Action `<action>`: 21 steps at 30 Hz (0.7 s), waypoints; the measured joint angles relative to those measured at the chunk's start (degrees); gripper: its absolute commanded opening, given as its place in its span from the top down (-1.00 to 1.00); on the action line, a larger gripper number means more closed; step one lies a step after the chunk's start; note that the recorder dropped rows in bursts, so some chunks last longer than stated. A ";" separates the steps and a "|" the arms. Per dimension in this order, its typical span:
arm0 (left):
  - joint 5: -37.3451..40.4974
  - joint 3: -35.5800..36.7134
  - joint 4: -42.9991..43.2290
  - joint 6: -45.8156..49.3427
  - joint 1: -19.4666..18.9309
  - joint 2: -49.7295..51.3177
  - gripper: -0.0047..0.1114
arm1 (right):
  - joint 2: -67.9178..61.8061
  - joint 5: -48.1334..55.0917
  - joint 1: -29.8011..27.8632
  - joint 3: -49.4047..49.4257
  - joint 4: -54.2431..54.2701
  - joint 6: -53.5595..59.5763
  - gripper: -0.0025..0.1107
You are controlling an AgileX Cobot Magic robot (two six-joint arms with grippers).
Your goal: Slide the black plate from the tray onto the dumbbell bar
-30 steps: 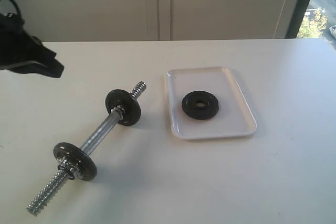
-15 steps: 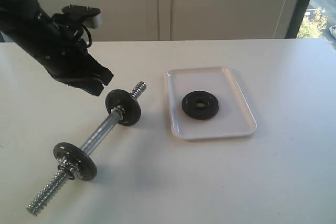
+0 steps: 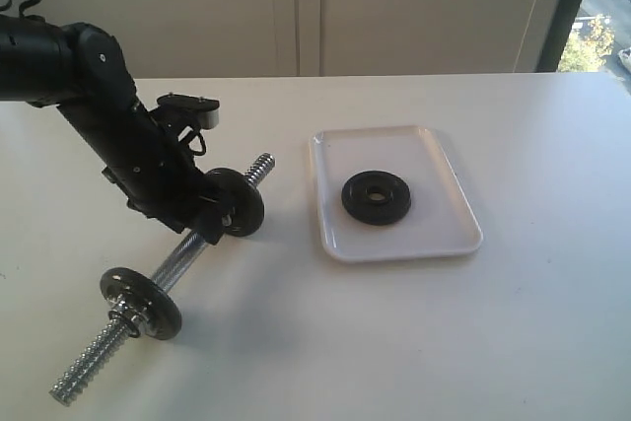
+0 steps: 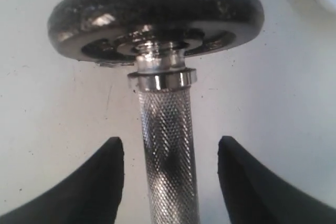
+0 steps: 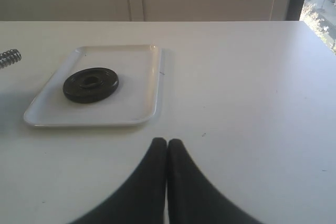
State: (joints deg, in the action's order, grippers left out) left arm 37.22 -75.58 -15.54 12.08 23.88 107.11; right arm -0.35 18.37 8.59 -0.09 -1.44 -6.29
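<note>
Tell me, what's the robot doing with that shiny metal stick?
The left gripper is open, with its fingers on either side of the dumbbell bar, beside one of the discs already on it. It has not closed on the bar. The black plate lies flat in the tray, untouched. The right gripper is shut and holds nothing.
</note>
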 measured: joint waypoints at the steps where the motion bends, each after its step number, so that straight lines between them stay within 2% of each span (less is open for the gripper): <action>1: -0.58 -0.09 -0.04 0.72 0.00 0.64 -0.09 | 0.00 0.00 0.00 0.00 0.00 0.00 0.96; 5: -2.50 -0.09 -1.85 2.80 0.00 2.51 -0.07 | 0.00 0.00 0.00 0.00 0.00 0.00 0.96; 10: -3.44 -0.09 -2.57 3.17 0.00 3.26 0.06 | 0.00 0.00 0.00 0.00 0.00 0.00 0.96; 14: -3.56 -0.09 -2.57 3.17 0.00 3.26 0.30 | 0.00 0.00 0.00 0.00 0.00 0.00 0.96; 21: -3.56 -0.09 -2.99 3.15 0.00 3.26 0.82 | 0.00 0.00 0.00 0.00 0.00 0.00 0.96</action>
State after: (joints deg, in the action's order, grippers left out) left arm 33.66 -75.67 -18.53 15.22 23.88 110.37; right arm -0.35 18.37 8.59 -0.09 -1.44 -6.29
